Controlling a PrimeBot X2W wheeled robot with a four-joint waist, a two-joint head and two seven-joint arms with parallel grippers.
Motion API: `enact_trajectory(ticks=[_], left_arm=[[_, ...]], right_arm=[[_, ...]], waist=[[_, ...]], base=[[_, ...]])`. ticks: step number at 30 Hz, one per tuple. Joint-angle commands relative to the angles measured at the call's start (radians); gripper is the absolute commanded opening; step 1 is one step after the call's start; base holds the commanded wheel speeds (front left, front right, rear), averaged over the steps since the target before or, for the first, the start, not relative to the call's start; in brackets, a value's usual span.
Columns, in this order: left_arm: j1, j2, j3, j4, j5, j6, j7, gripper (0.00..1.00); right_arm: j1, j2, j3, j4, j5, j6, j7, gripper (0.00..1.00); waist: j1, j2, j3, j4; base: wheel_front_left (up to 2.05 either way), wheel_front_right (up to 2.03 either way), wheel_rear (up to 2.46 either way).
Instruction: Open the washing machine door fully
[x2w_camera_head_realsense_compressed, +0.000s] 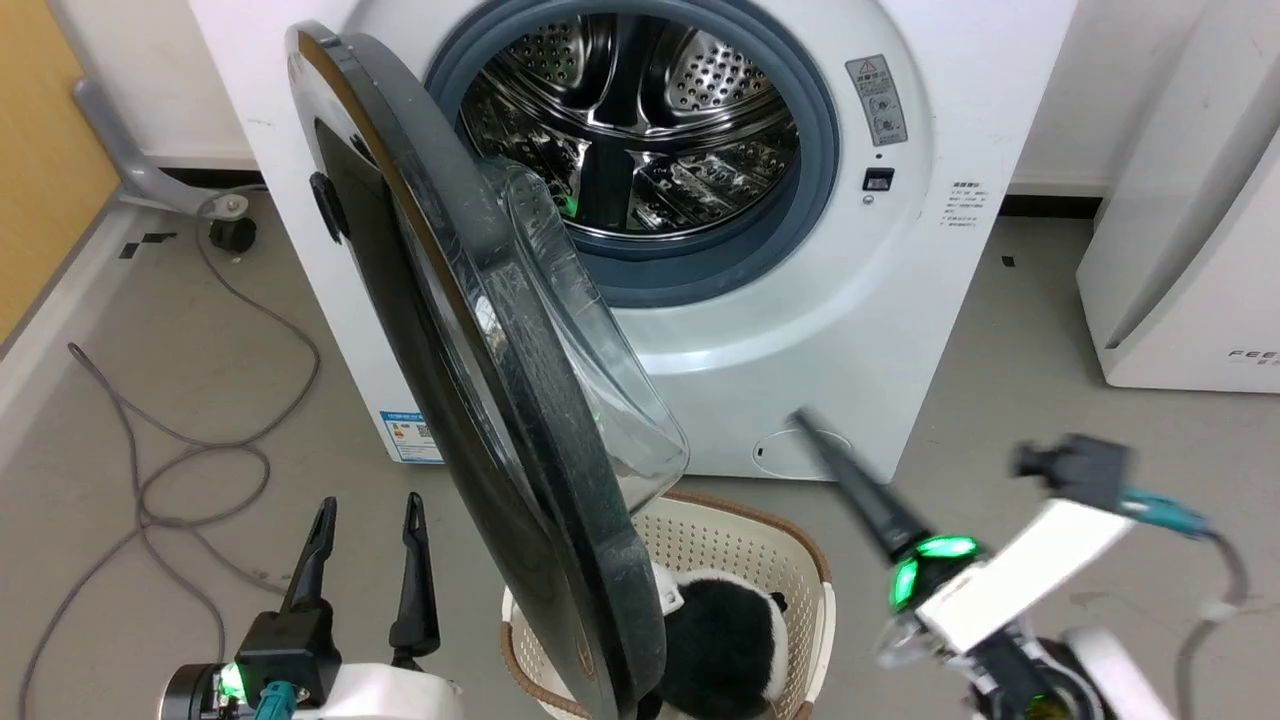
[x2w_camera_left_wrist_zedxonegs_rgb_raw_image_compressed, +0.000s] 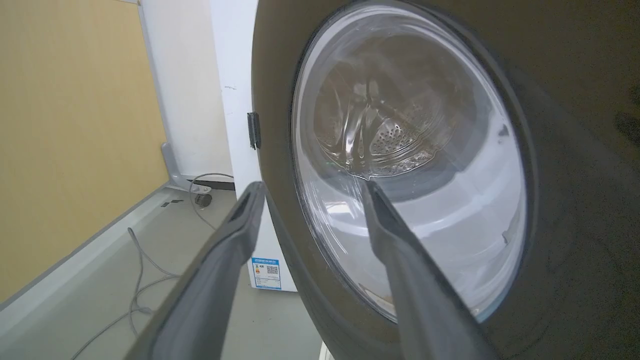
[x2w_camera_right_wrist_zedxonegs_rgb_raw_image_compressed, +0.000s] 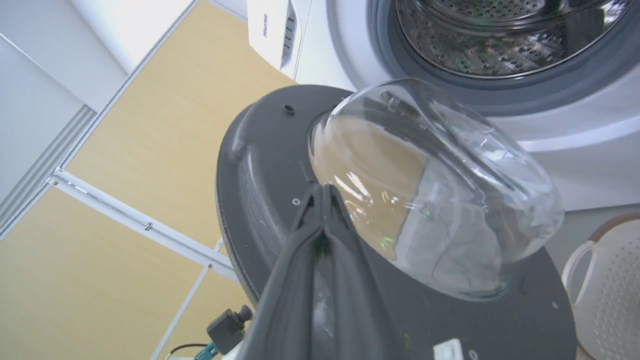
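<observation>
Head view, washing machine door (x2w_camera_head_realsense_compressed: 470, 350): you see it almost edge-on. It is hinged at the left of the washing machine (x2w_camera_head_realsense_compressed: 800, 300) and stands roughly square to the front, so the drum mouth (x2w_camera_head_realsense_compressed: 630, 130) is uncovered.
Head view, door's axis: its plane runs from the far hinge side to the near free edge, which shows above a basket (x2w_camera_head_realsense_compressed: 770, 540). The glass bowl (x2w_camera_head_realsense_compressed: 580, 330) bulges right and the black face looks left.
Head view, left gripper (x2w_camera_head_realsense_compressed: 369, 505): it sits low and near, left of the door on its black side, with jaws spread and nothing held.
Head view, right gripper (x2w_camera_head_realsense_compressed: 812, 428): it is blurred, right of the door and apart from it, with its tip aimed at the machine's foot.
Left wrist view, left gripper (x2w_camera_left_wrist_zedxonegs_rgb_raw_image_compressed: 311, 184): the jaws are wide apart and face the door's outer face (x2w_camera_left_wrist_zedxonegs_rgb_raw_image_compressed: 575, 200). One finger (x2w_camera_left_wrist_zedxonegs_rgb_raw_image_compressed: 400, 260) crosses the glass and the other lies by the rim. Whether either touches, you cannot tell here.
Left wrist view, why: spread like this it could catch the rim, I judge, but it also stands in the arc the door must sweep leftward.
Right wrist view, right gripper (x2w_camera_right_wrist_zedxonegs_rgb_raw_image_compressed: 322, 189): the jaws are pressed together into one slim, empty tip. It points at the door's grey inner face (x2w_camera_right_wrist_zedxonegs_rgb_raw_image_compressed: 260, 165), beside the bowl (x2w_camera_right_wrist_zedxonegs_rgb_raw_image_compressed: 430, 185).
Right wrist view, why: a closed tip suits pushing on that inner face.
Progress: the door looks about halfway open, and the rest of the swing is further left and away from you.
</observation>
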Motion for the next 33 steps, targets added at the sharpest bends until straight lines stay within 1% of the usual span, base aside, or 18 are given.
enact_trajectory(ticks=[1,7,9,10,12,15,17,19,21,25,26,29,33], left_arm=[[0.013,0.001,0.003,0.001,0.004,-0.006,-0.005,1.0],[0.016,0.001,0.01,-0.001,0.002,-0.007,-0.005,1.0],[0.017,0.001,0.015,-0.002,0.003,-0.009,-0.005,1.0],[0.017,0.001,0.015,-0.002,0.003,-0.009,-0.005,1.0],[0.019,0.001,0.019,-0.005,0.003,-0.009,-0.005,1.0],[0.022,0.001,0.023,-0.011,0.003,-0.006,-0.005,1.0],[0.022,0.001,0.023,-0.014,0.003,-0.005,-0.005,1.0],[0.023,0.001,0.023,-0.016,0.003,-0.004,-0.005,1.0],[0.022,0.001,0.023,-0.016,0.003,-0.003,-0.005,1.0],[0.02,0.001,0.021,-0.016,0.001,-0.002,-0.005,1.0],[0.02,0.001,0.021,-0.016,0.001,-0.001,-0.005,1.0],[0.02,0.001,0.02,-0.016,-0.001,-0.001,-0.005,1.0],[0.019,0.001,0.02,-0.015,-0.003,0.0,-0.005,1.0]], right_arm=[[0.021,-0.016,-0.021,-0.018,-0.042,0.001,-0.082,0.0],[0.034,-0.083,-0.066,-0.018,-0.236,0.001,-0.38,0.0],[0.038,-0.105,-0.091,-0.004,-0.333,0.001,-0.428,0.0],[0.038,-0.105,-0.091,-0.004,-0.333,0.001,-0.428,0.0],[0.045,-0.108,-0.135,0.003,-0.439,0.001,-0.443,0.0],[0.058,-0.074,-0.247,-0.03,-0.65,0.001,-0.446,0.0],[0.078,-0.053,-0.296,-0.059,-0.802,0.001,-0.446,0.0],[0.103,-0.034,-0.317,-0.078,-0.94,0.001,-0.447,0.0],[0.131,0.003,-0.341,-0.087,-1.001,0.001,-0.447,0.0],[0.185,0.005,-0.357,-0.081,-1.186,0.001,-0.447,0.0],[0.197,0.012,-0.363,-0.082,-1.223,0.001,-0.447,0.0],[0.239,0.046,-0.392,-0.074,-1.279,0.001,-0.447,0.0],[0.282,0.079,-0.414,-0.045,-1.276,0.001,-0.447,0.0]], waist=[[0.0001,0.0,-0.002,-0.002],[0.0001,0.0,-0.005,-0.011],[0.0001,0.0,-0.005,-0.016],[0.0001,0.0,-0.005,-0.016],[0.0001,0.0,-0.004,-0.02],[0.0001,0.0,-0.001,-0.025],[0.0001,0.0,0.001,-0.027],[0.0001,0.0,0.002,-0.029],[0.0001,0.0,0.003,-0.03],[0.0001,0.0,0.003,-0.031],[0.0001,0.0,0.004,-0.031],[0.0001,0.0,0.004,-0.031],[0.0001,0.0,0.003,-0.032]], base=[[0.0,0.0,0.0],[0.0,0.0,0.0],[0.0,0.0,0.0],[0.0,0.0,0.0],[0.0,0.0,0.0],[0.0,0.0,0.0],[0.0,0.0,0.0],[0.0,0.0,0.0],[0.0,0.0,0.0],[0.0,0.0,0.0],[0.0,0.0,0.0],[0.0,0.0,0.0],[0.0,0.0,0.0]])
